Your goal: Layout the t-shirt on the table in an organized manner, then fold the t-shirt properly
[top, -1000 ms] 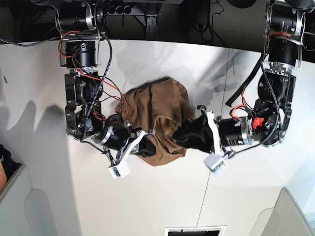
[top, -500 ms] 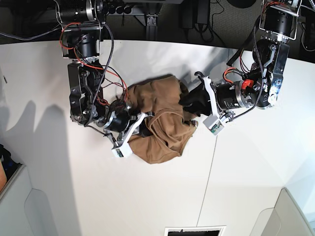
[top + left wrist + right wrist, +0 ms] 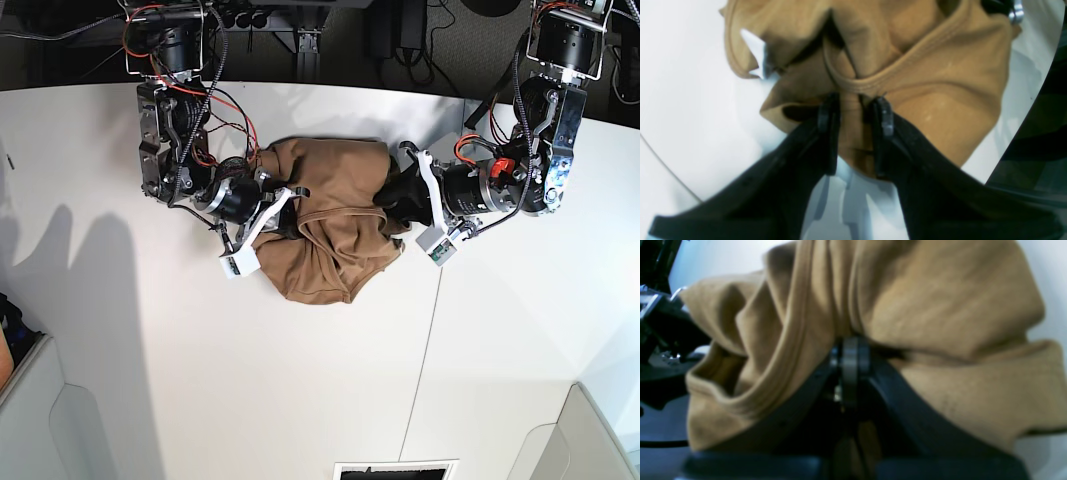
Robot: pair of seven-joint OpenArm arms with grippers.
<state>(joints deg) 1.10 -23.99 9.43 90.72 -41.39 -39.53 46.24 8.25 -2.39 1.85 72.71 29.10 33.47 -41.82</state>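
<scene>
Tan shirt [image 3: 330, 230] bunched in a crumpled heap on the white bench [image 3: 300, 390], near its far middle, between both arms. Not spread flat; folds and a ribbed collar edge [image 3: 907, 75] visible in the left wrist view.

Left pincer [image 3: 853, 110] partly closed, gripping a fold of shirt [image 3: 940, 100] just below the collar edge, cloth pinched between the two black fingers [image 3: 828, 133]. In the base view, left pincer [image 3: 400, 200] at the shirt's right side.

Right pincer [image 3: 850, 353] fully closed, clamped on shirt [image 3: 940, 306] cloth that drapes over and around its tips. In the base view, right pincer [image 3: 290, 205] at the shirt's left side.

Dark seam [image 3: 430, 340] running across the bench beside the heap.
</scene>
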